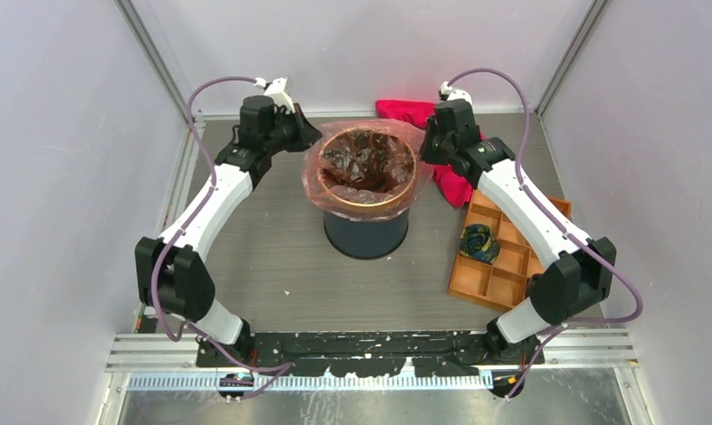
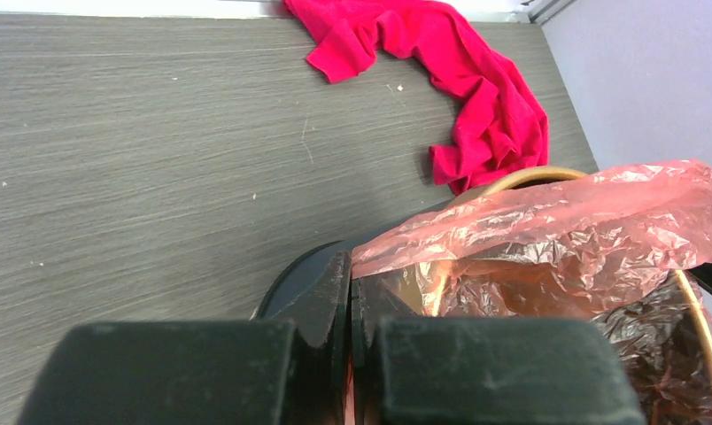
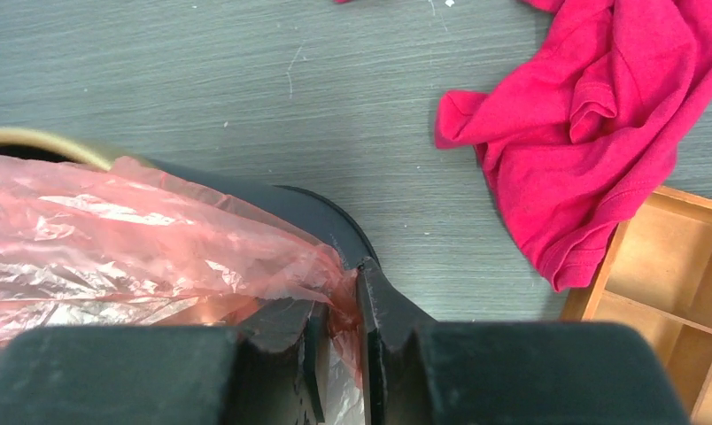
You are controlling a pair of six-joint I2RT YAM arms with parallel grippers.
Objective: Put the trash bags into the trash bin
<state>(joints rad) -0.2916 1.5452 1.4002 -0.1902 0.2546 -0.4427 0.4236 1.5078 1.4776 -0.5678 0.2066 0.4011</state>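
The navy trash bin (image 1: 366, 232) with a gold rim (image 1: 376, 208) stands mid-table. The translucent red-pink trash bag (image 1: 361, 159) lies inside it, with its mouth draped over the rim. My left gripper (image 1: 306, 138) is at the rim's far-left side, shut on the bag's edge. My right gripper (image 1: 427, 147) is at the far-right side, shut on the bag's edge. In the left wrist view the left gripper (image 2: 351, 279) pinches film of the bag (image 2: 556, 226) beside the bin wall (image 2: 295, 276). In the right wrist view the right gripper (image 3: 344, 288) clamps bunched film of the bag (image 3: 113, 235) over the bin (image 3: 321, 221).
A magenta cloth (image 1: 401, 110) lies behind and right of the bin, also in the left wrist view (image 2: 476, 80) and the right wrist view (image 3: 583, 150). An orange compartment tray (image 1: 512, 266) at the right holds a dark ball (image 1: 479, 242). Walls enclose the table.
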